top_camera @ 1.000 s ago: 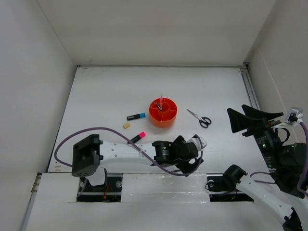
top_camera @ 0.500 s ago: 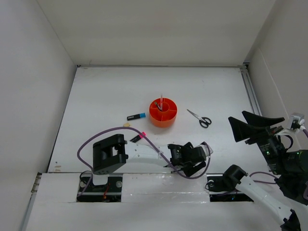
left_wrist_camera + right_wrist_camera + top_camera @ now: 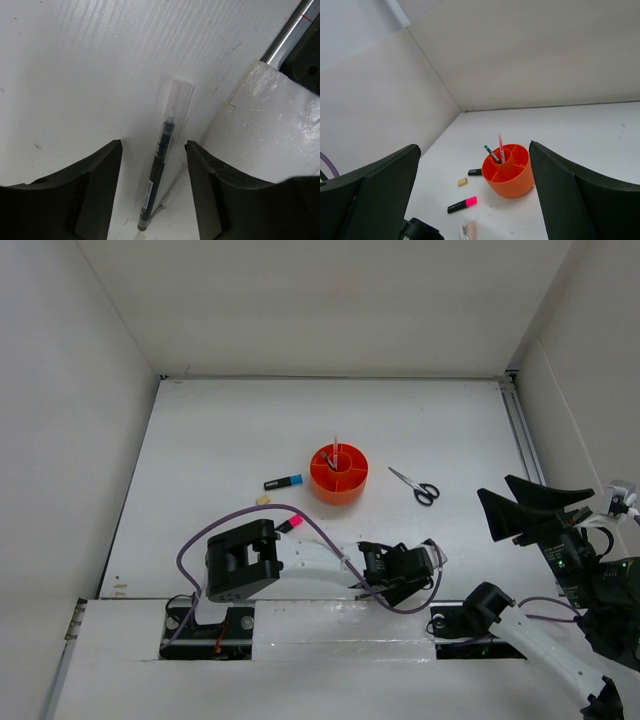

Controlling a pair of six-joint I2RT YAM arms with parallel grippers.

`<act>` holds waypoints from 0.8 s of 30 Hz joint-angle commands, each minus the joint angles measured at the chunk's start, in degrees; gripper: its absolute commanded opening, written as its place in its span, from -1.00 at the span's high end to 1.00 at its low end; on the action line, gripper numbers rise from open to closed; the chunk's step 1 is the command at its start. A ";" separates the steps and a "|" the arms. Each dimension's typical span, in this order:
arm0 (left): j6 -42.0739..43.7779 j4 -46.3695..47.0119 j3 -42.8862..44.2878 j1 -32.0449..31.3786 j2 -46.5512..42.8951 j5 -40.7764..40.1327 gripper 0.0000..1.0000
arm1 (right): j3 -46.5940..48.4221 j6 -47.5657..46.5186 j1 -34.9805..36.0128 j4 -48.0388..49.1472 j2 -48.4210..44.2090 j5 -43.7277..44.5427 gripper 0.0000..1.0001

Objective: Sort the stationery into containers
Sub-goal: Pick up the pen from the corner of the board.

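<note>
A thin black pen [image 3: 159,170] with a clear cap lies on the table along the near ledge. My left gripper [image 3: 153,144] is low over it, one jaw on each side with a gap both ways, so it is open and touches nothing. From above, that left gripper [image 3: 410,580] is at the table's near edge. The orange organiser [image 3: 339,495] [image 3: 512,185] has a pink pen [image 3: 500,145] and a dark pen [image 3: 491,152] in its central cup. Loose on the table are the pink-capped marker [image 3: 288,524], blue-capped marker [image 3: 283,482], eraser [image 3: 263,500] and scissors [image 3: 415,485]. My right gripper [image 3: 494,486] hangs open at the right.
A shiny wrapped ledge [image 3: 270,125] and a metal rail [image 3: 287,35] run right beside the pen. A small pink-white piece [image 3: 468,231] lies near the left arm. The left arm's purple cable [image 3: 230,520] loops over the near-left table. White walls close in three sides.
The left arm has pulled back toward the near edge and its jaws have narrowed around the black pen. The right gripper has sunk slightly and stays open.
</note>
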 commanded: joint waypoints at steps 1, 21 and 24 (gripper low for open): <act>0.38 0.30 -0.13 0.06 0.37 0.25 0.02 | 0.99 -0.30 0.53 0.47 -0.56 -0.70 -0.91; -0.68 -2.34 -3.82 0.58 3.36 1.92 0.27 | 2.04 -0.82 0.53 0.47 -1.09 -0.70 -0.89; -0.68 -2.86 -3.82 0.58 2.83 2.45 0.25 | 2.04 -0.82 0.53 0.47 -1.09 -0.70 -0.89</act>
